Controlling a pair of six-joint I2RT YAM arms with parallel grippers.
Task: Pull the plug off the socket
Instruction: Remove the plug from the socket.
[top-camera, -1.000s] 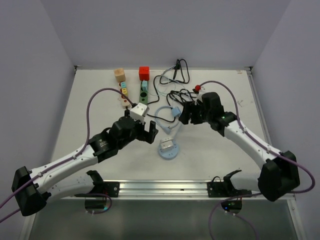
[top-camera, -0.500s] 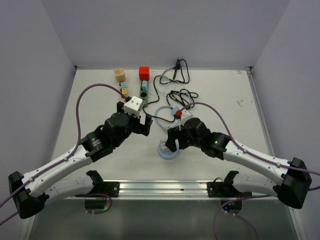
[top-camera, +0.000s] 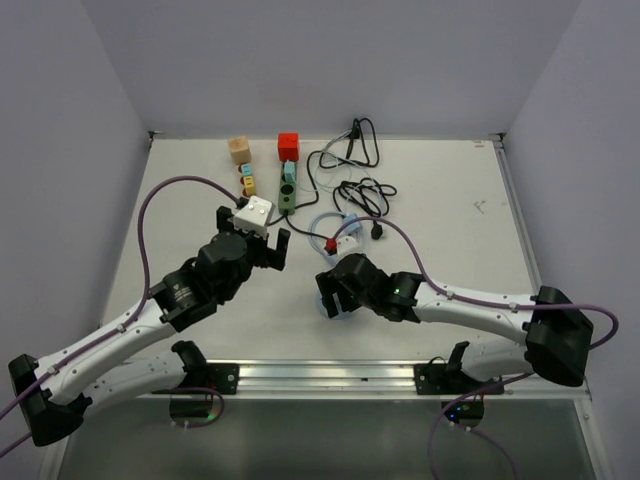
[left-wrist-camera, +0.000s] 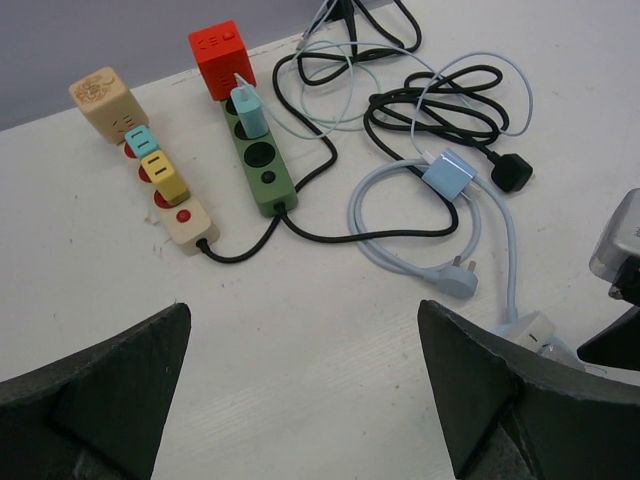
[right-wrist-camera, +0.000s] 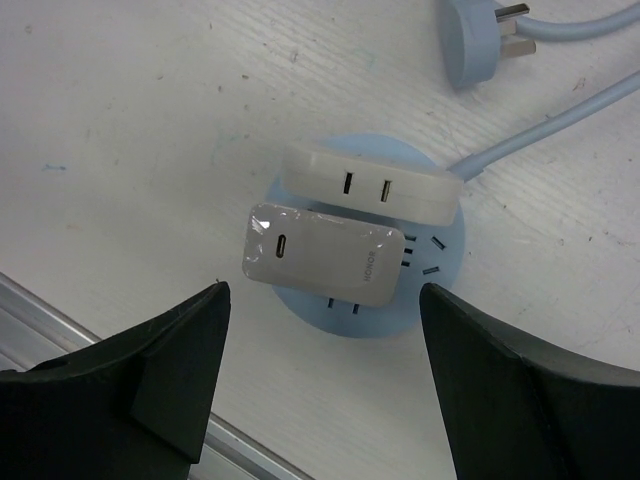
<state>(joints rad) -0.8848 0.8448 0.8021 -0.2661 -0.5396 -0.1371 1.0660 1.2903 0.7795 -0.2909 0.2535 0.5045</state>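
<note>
Hovering at left, the left tool (left-wrist-camera: 300, 380) spreads wide, empty. On the far side of it, a green strip (left-wrist-camera: 270, 190) holds one teal plug (left-wrist-camera: 246, 108). At right, the right tool (right-wrist-camera: 325, 380) stands open, empty, above the round blue socket (right-wrist-camera: 340, 315) on the counter (right-wrist-camera: 120, 150), which holds a white charger plug (right-wrist-camera: 325, 255) beside a white adapter (right-wrist-camera: 370, 185).

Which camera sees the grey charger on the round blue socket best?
The right wrist view: the grey charger sits centred and close. From the top, the right arm hides it; the left wrist view doesn't clearly show it.
</note>
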